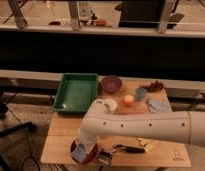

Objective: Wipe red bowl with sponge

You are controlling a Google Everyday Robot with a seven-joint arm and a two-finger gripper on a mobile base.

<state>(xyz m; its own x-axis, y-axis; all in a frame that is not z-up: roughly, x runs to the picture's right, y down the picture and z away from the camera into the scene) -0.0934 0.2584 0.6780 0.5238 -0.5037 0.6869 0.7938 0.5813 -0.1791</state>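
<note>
The red bowl [85, 152] sits at the front left corner of the wooden table [161, 152]. The pale blue-grey sponge [79, 149] is held up over it, in my gripper. My white arm reaches in from the right and bends down over the bowl. My gripper [86, 148] is at the arm's end, right above the bowl, shut on the sponge. The wrist hides most of the gripper and the bowl's far rim.
A green tray [76, 92] lies at the back left. Behind my arm are a purple bowl [111, 84], a small orange thing [128, 100], a small blue cup [141, 93] and a pale blue cloth [158, 105]. A dark-handled item [128, 148] lies front centre.
</note>
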